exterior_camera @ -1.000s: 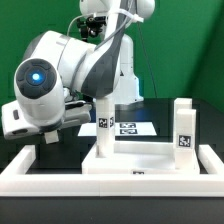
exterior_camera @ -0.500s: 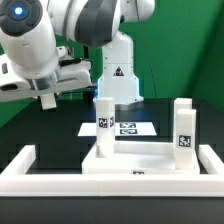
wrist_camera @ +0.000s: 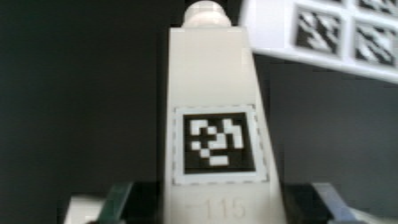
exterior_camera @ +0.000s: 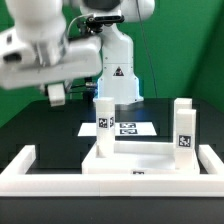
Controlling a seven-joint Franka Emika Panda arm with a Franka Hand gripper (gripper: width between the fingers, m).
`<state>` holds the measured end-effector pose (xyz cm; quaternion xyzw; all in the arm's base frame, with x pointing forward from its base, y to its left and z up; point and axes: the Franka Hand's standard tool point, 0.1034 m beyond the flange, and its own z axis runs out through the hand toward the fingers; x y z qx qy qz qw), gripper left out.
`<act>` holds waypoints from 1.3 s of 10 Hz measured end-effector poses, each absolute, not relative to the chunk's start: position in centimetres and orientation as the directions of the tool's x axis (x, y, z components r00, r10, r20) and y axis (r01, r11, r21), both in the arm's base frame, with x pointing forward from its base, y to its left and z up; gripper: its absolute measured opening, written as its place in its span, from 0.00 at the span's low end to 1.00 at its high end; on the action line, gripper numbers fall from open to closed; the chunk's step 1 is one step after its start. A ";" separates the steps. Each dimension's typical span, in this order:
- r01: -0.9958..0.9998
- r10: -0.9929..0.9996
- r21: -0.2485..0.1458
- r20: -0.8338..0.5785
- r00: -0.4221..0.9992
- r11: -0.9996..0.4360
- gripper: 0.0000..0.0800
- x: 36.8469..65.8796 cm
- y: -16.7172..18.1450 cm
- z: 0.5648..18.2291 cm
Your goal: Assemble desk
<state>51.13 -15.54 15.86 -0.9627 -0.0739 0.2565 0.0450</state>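
Note:
In the wrist view a white square desk leg [wrist_camera: 217, 110] with a black-and-white tag runs away from my gripper [wrist_camera: 221, 208], its rounded peg end farthest off. The gripper is shut on it, with a dark finger [wrist_camera: 125, 203] on each side. The exterior view shows the gripper [exterior_camera: 57, 96] blurred, high on the exterior view's left, and the held leg shows as a white block just below it. The white desk top [exterior_camera: 140, 160] lies low in the middle. One leg [exterior_camera: 104, 122] stands at its far left corner and two more [exterior_camera: 183, 125] at its right corners.
The marker board [exterior_camera: 130, 128] lies flat behind the desk top and also shows as the marker board [wrist_camera: 329, 30] beyond the held leg. A low white border wall [exterior_camera: 110, 183] runs along the front and both sides. The robot base [exterior_camera: 118, 75] stands at the back.
The arm has swung upward and its gripper has risen from low on the exterior view's left. The desk top and all three standing legs have not moved.

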 end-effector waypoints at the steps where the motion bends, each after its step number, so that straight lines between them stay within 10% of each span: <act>1: 0.150 0.173 -0.089 -0.385 0.907 -0.985 0.36 53.6 -15.4 17.6; 7: 0.154 0.154 0.001 -0.005 0.988 -0.988 0.36 55.6 -16.3 17.4; 13: -0.006 -0.009 -0.011 0.303 0.953 -1.000 0.36 63.4 -8.8 18.9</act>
